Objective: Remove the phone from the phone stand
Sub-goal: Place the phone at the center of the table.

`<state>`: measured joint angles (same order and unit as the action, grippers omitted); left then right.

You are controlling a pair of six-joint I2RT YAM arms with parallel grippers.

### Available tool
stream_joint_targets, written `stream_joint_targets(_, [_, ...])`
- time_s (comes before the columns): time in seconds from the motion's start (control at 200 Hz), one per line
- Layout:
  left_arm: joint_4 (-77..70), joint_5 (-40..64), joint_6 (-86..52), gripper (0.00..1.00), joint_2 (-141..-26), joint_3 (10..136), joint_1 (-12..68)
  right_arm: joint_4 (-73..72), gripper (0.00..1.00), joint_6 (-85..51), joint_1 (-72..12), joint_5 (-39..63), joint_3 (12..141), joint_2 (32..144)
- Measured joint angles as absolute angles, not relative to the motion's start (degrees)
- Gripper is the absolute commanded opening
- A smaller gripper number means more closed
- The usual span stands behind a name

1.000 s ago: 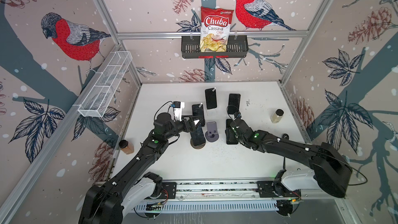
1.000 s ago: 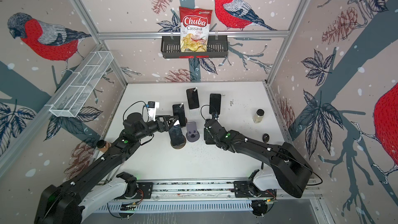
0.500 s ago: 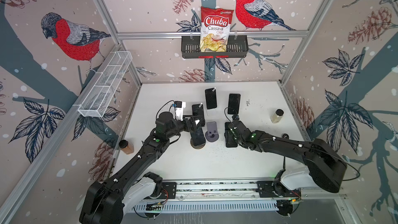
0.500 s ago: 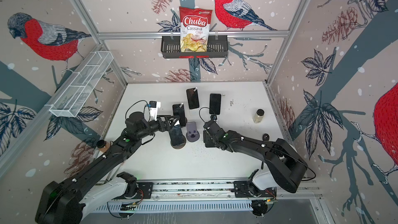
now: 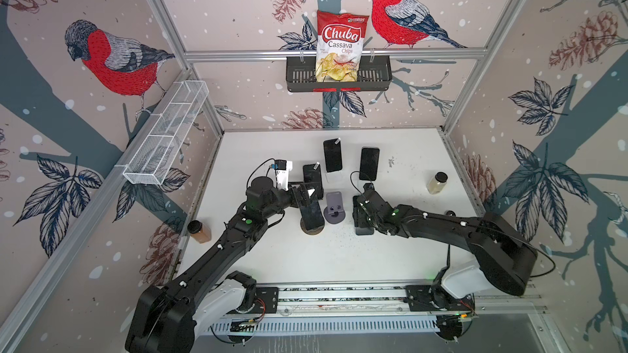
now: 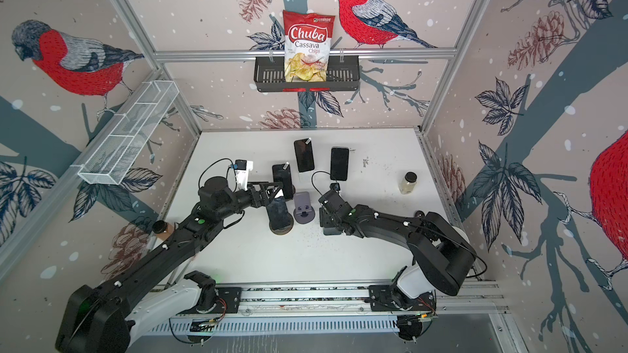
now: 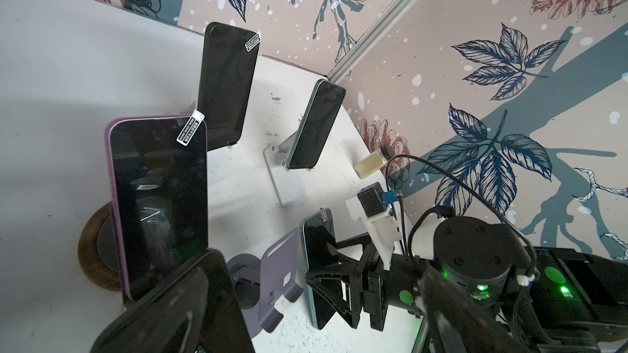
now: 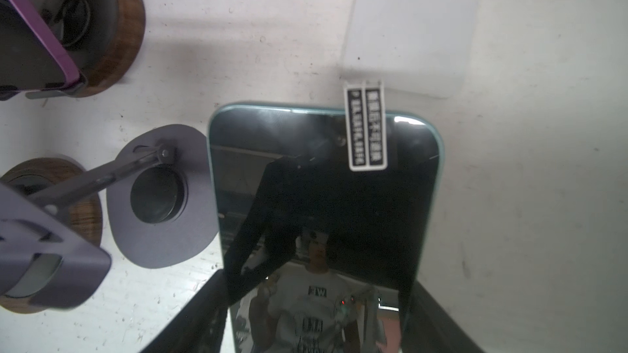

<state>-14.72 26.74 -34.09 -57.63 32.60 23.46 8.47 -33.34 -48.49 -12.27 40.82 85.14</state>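
Note:
My right gripper point(image 5: 360, 213) is shut on a teal-edged phone point(image 8: 323, 198), one finger on each long side. I hold that phone point(image 7: 319, 242) upright, right of an empty purple-grey phone stand point(image 5: 334, 207), and it is clear of the stand. Its lower edge is at or just above the table; I cannot tell which. My left gripper point(image 5: 307, 195) is open at the top of a dark phone point(image 5: 312, 215) that rests on a round wooden stand point(image 5: 311, 230), left of the purple-grey stand point(image 8: 159, 195).
Behind stand a purple phone point(image 5: 312, 178) on a wooden stand and two more phones point(image 5: 332, 156) point(image 5: 369, 164) on white stands. A pale jar point(image 5: 437, 183) is at the right, a brown jar point(image 5: 198, 232) at the left wall. A wire basket point(image 5: 163, 137) hangs left.
My right gripper has shifted slightly toward the front with the teal-edged phone. The left arm has barely moved.

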Motion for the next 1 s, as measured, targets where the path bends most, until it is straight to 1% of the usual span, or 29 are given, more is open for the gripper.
stream_joint_targets(0.281, [-14.72, 25.32, -34.09, 0.97, -57.84, 32.29, 23.46, 8.16, 0.66, -33.36, -46.46, -9.08, 41.36, 86.26])
stream_joint_targets(0.576, [-14.79, 25.28, -34.09, 0.97, -58.15, 32.08, 23.46, 8.21, 0.66, -33.32, -46.19, -7.73, 42.68, 89.08])
stream_joint_targets(1.002, [-14.76, 25.26, -34.09, 0.97, -57.91, 31.31, 23.46, 7.35, 0.66, -33.28, -46.24, -8.40, 43.57, 91.94])
